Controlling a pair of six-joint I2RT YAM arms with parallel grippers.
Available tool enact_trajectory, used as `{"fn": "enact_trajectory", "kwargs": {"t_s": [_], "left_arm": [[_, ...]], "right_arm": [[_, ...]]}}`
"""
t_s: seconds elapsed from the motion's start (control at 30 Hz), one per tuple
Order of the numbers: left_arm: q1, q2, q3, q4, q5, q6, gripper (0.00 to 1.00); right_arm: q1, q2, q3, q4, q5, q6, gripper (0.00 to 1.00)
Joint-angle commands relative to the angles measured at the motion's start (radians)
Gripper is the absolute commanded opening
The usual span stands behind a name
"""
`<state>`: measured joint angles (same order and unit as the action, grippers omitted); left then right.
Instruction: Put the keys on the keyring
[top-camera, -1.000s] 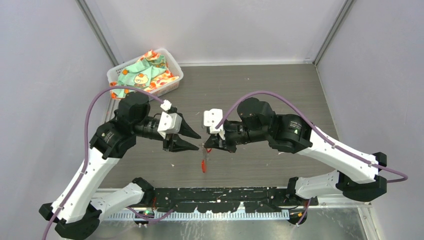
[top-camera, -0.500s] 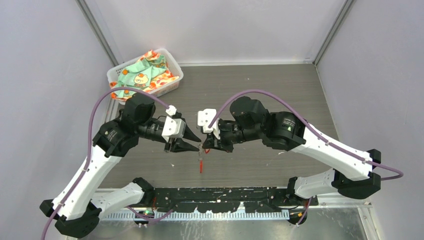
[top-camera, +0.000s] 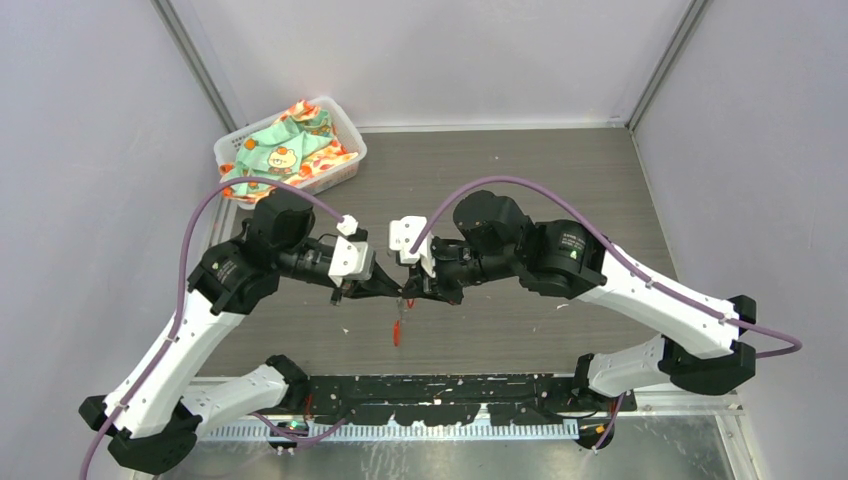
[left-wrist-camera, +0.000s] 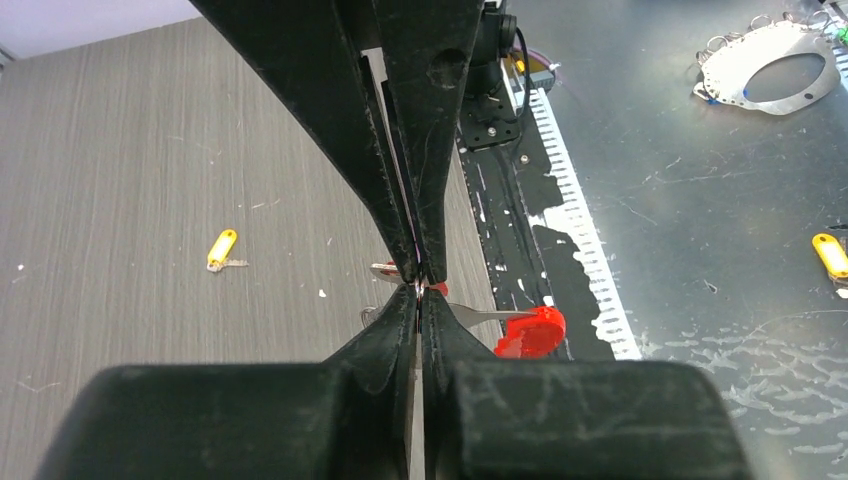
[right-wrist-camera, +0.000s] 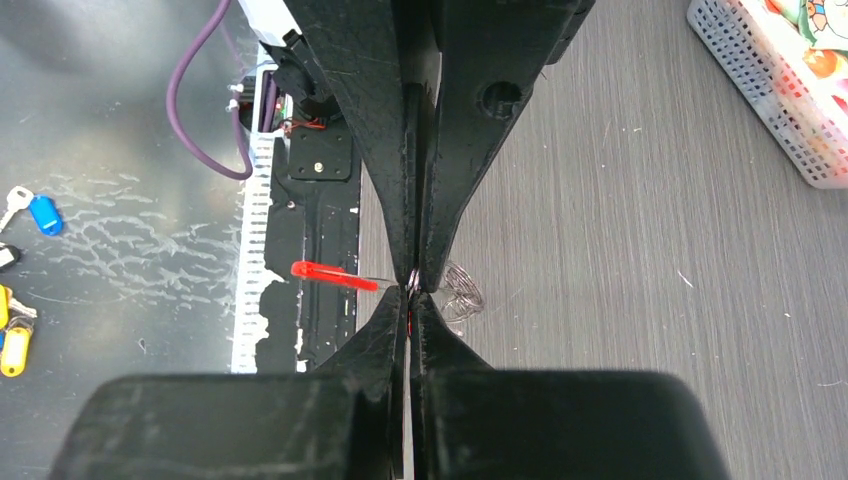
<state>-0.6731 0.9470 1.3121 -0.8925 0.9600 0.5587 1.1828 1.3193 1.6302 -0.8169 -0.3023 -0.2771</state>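
Note:
My left gripper (top-camera: 393, 291) and right gripper (top-camera: 413, 295) meet tip to tip above the table's front middle, both shut. Between them is the keyring, a thin silvery wire loop (right-wrist-camera: 463, 292), partly showing in the left wrist view (left-wrist-camera: 384, 268). The red key (top-camera: 397, 331) hangs below the pinch point. Its red head (left-wrist-camera: 530, 332) and silver blade point right in the left wrist view, and it is edge-on in the right wrist view (right-wrist-camera: 330, 273). The yellow key (left-wrist-camera: 222, 248) lies on the table further back; the top view hides it.
A white basket (top-camera: 345, 135) with patterned cloth stands at the back left, also in the right wrist view (right-wrist-camera: 775, 120). The black mounting rail (top-camera: 450, 388) runs along the near edge. Beyond it lie a metal plate with rings (left-wrist-camera: 770, 70), a blue key (right-wrist-camera: 45, 215) and yellow tags (right-wrist-camera: 12, 350).
My left gripper has shut its jaws at the right gripper's tips. The right gripper has shifted slightly left, and the hanging red key moved with it.

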Motion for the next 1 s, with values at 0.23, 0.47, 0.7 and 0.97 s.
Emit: {"fn": "enact_trajectory", "kwargs": {"t_s": [0.23,0.47,0.7,0.97], "left_arm": [[-0.022,-0.020,-0.007,0.046,-0.042,-0.039,0.00],[-0.022,-0.055,-0.030,0.204,0.057,-0.236,0.00],[-0.022,-0.029,0.014,0.265,0.132,-0.380,0.00],[-0.022,-0.012,0.025,0.273,0.195,-0.443,0.00]], "right_arm": [[0.003,-0.016,0.046,0.033,0.030,0.025,0.20],[0.001,-0.221,-0.144,0.177,0.064,0.006,0.52],[-0.001,-0.337,-0.269,0.291,0.028,0.026,0.57],[-0.001,-0.345,-0.299,0.396,0.008,0.032,0.57]]}}
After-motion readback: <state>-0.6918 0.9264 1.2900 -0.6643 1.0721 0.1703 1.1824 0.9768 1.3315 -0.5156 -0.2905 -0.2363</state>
